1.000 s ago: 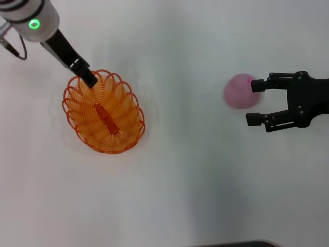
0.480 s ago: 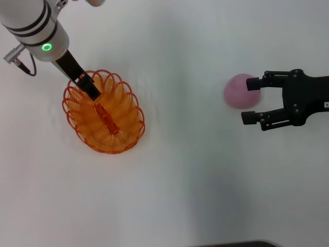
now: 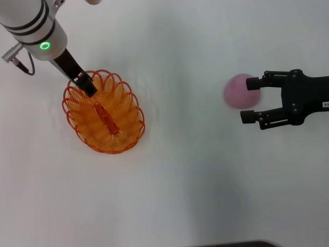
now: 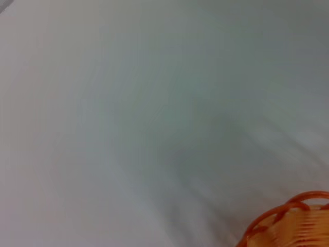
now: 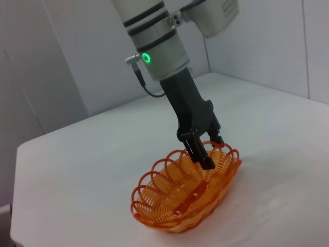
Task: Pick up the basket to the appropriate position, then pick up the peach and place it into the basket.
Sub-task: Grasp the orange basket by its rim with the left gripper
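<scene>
My left hand (image 3: 88, 89) open astride basket (image 3: 104, 114) rim at far end; right hand (image 3: 252, 101) wide open, holding nothing, w/ peach (image 3: 238, 91) just beside far finger.

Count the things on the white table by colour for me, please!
Orange: 1, the oval orange wire-loop basket.
Pink: 1, the round soft pink peach.
Total: 2 things.

the left end effector (image 3: 88, 88) now reaches deeper over the basket (image 3: 104, 112) rim; the right end effector (image 3: 250, 100) sits nearer the peach (image 3: 238, 91)
</scene>
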You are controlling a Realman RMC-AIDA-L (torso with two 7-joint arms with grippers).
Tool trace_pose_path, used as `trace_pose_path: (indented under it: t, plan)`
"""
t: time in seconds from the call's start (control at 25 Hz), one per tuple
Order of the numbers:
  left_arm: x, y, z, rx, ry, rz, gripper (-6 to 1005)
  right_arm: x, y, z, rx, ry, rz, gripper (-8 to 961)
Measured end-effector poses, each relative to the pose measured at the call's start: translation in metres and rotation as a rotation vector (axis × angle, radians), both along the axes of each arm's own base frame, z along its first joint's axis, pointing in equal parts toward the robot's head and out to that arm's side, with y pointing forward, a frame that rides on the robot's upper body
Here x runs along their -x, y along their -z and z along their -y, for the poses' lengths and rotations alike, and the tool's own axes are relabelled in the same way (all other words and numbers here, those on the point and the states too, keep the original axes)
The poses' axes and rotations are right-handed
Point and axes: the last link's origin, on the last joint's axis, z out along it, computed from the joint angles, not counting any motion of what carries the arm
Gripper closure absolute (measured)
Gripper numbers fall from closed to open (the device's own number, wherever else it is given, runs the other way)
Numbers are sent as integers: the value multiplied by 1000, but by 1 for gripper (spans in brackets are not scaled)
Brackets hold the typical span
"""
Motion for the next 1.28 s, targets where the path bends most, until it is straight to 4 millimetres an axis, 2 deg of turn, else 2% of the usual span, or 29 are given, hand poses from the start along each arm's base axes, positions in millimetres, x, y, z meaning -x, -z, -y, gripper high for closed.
trace_pose_path:
  t: [0.32,0.76,1.0,1.28]
  plan:
    - [-2,1,-1,0,13,-1,563,-1,0,0,-5,4,2,8]
    - [-3,0,-1,0,19,1,823,-2,0,0,-7,5,4,7]
    - [-4,1,0,3,18,2,877,-1,0,0,-7,4,4,8]
    - [-8,2,0,-1,30,11,881,-1,0,-1,-8,2,4,8]
